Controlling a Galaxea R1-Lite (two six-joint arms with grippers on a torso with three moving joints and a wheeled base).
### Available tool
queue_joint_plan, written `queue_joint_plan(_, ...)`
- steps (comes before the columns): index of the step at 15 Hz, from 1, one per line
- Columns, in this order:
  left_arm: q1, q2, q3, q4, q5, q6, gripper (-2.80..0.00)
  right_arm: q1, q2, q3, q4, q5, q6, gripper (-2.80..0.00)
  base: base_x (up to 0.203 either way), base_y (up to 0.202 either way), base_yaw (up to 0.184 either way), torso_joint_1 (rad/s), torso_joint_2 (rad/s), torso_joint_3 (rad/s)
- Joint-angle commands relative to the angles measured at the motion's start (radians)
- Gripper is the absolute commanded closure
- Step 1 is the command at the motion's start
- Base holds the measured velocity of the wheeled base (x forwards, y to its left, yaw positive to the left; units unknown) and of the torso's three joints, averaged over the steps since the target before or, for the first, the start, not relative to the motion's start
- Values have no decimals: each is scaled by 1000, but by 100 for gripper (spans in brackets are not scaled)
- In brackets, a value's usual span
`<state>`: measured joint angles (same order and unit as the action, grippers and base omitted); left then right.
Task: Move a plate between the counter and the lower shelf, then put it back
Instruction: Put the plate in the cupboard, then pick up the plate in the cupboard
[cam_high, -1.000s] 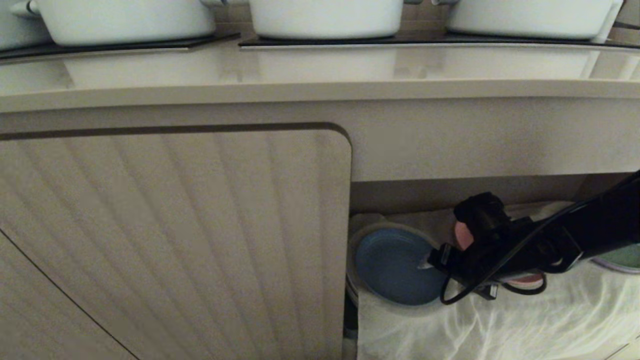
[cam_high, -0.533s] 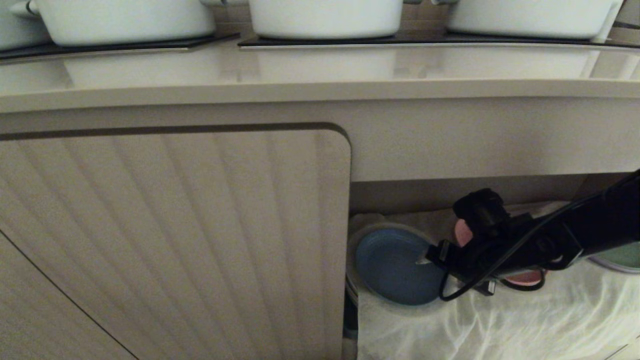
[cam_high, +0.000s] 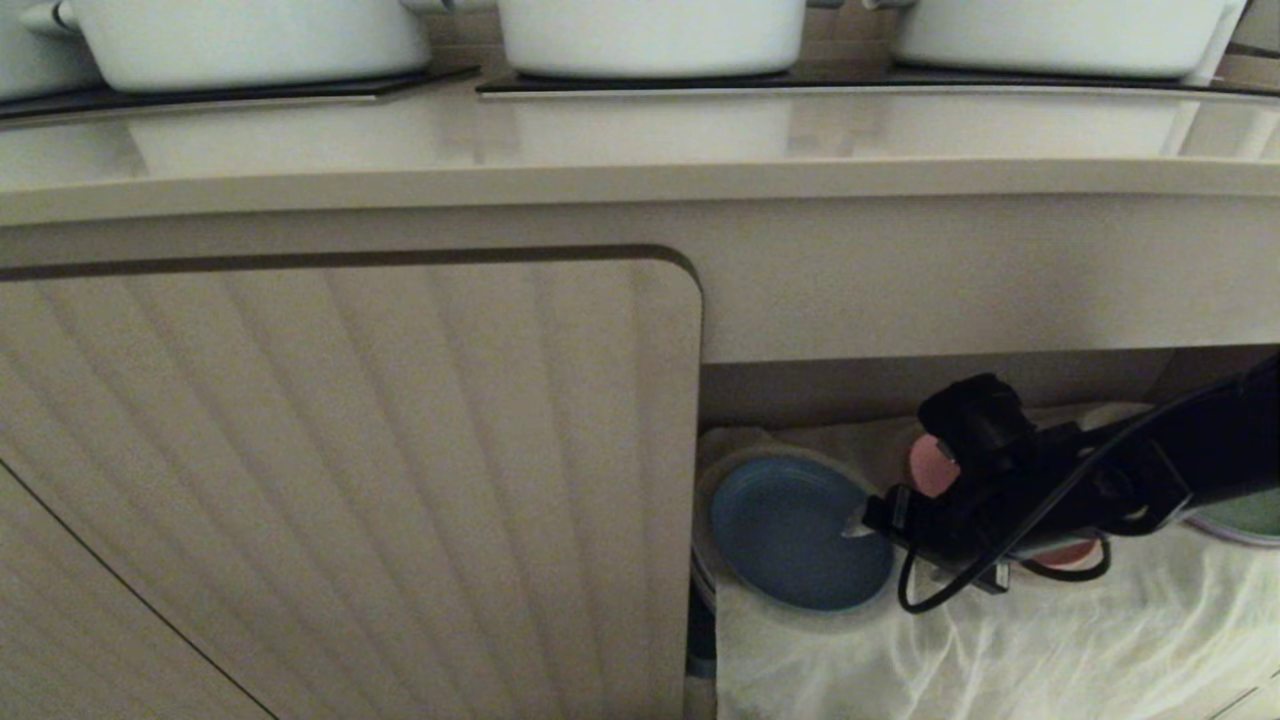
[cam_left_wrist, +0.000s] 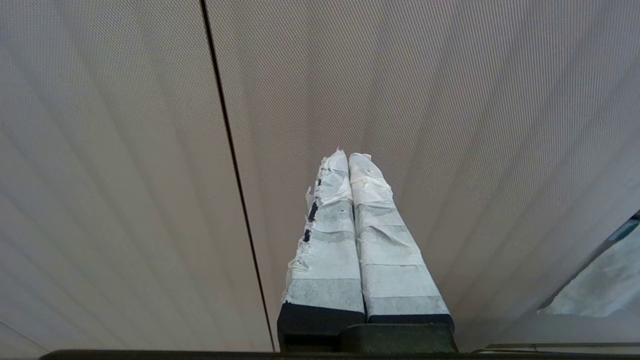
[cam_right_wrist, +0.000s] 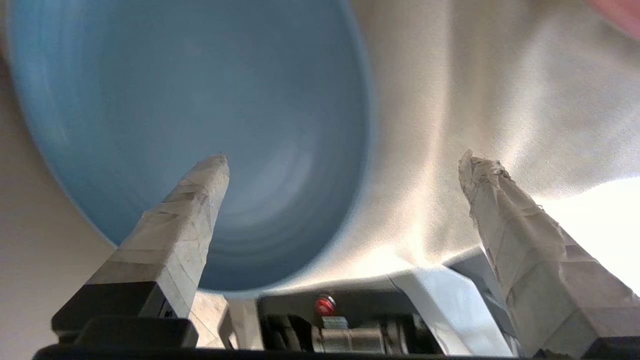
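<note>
The light blue plate (cam_high: 790, 530) lies flat on the white cloth of the lower shelf (cam_high: 1050, 640), at the shelf's left end beside the cabinet door. My right gripper (cam_high: 862, 524) hovers at the plate's right edge and stands open. In the right wrist view the plate (cam_right_wrist: 190, 100) fills the left side. One taped finger (cam_right_wrist: 200, 200) is over it and the other over the cloth, with the right gripper (cam_right_wrist: 345, 162) holding nothing. The counter (cam_high: 640, 140) runs across above. My left gripper (cam_left_wrist: 348, 156) is shut and parked in front of the ribbed cabinet door.
A pink plate (cam_high: 932, 470) lies behind the right hand and a green plate (cam_high: 1245, 515) at the shelf's right end. The ribbed door (cam_high: 350, 480) closes off the left side. White pots (cam_high: 650, 35) stand on black hob panels at the counter's back. A pale rim shows around the blue plate.
My right hand has barely moved and is still at the plate's edge, with its fingers wide. The plate has not moved.
</note>
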<state>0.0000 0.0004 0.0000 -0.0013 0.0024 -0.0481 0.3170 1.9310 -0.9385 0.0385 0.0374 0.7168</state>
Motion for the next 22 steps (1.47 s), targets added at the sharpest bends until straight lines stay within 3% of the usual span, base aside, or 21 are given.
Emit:
queue_joint_plan(1, 0, 0, 0, 0, 1, -1, 0, -4, -19, 2, 4, 1, -4, -280, 0, 0, 0, 0, 0, 0)
queue_joint_plan(15, 0, 0, 0, 0, 1, 1, 0, -10, -97, 39, 76, 1, -21, -280, 0, 0, 0, 0, 0, 0)
queue_joint_plan(18, 0, 0, 0, 0, 1, -1, 0, -10, -129, 81, 77, 5, -80, -280, 0, 0, 0, 0, 0, 0)
queue_joint_plan(22, 0, 0, 0, 0, 1, -1, 0, -10, -172, 124, 79, 6, -89, -280, 0, 0, 0, 0, 0, 0)
